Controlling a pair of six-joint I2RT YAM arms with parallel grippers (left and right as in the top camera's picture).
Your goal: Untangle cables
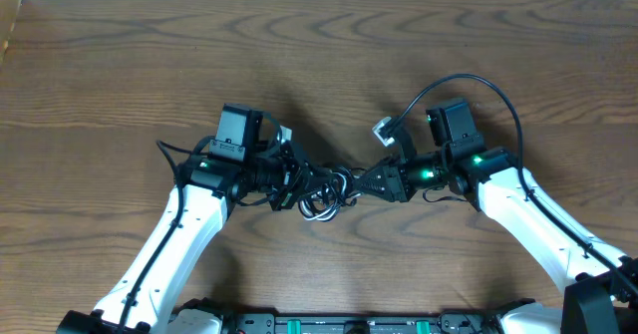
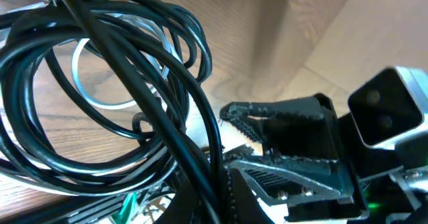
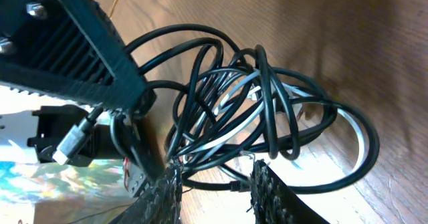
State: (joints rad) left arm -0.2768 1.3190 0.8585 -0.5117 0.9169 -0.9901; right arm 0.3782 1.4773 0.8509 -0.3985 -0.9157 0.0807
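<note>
Overhead: the table has bare wood on every side of the work. Its far edge meets a white strip along the top, and its left edge shows in the upper corner. Two arms reach in from the near side and meet at the middle. The left gripper and right gripper point at each other, with one knot of cable between them. The black cable is bunched in tight loops, touching both grippers. The white cable shows as one loop at the knot's near side. I cannot tell whether the left gripper is clenched or released, since its tips are buried in the loops.

Left wrist: many turns of black cable fill the left half, lying on the wood. One white cable loop curves beneath them. The right gripper faces in from the right, its two fingers parted.

Right wrist: the two ribbed fingers stand apart at the bottom edge (a black strand crosses the gap, not visibly pinched). The black cable knots just beyond them. The white cable threads through and arcs out on the right, where open wood lies. One silvery plug shows at the left; I cannot tell whose it is.
</note>
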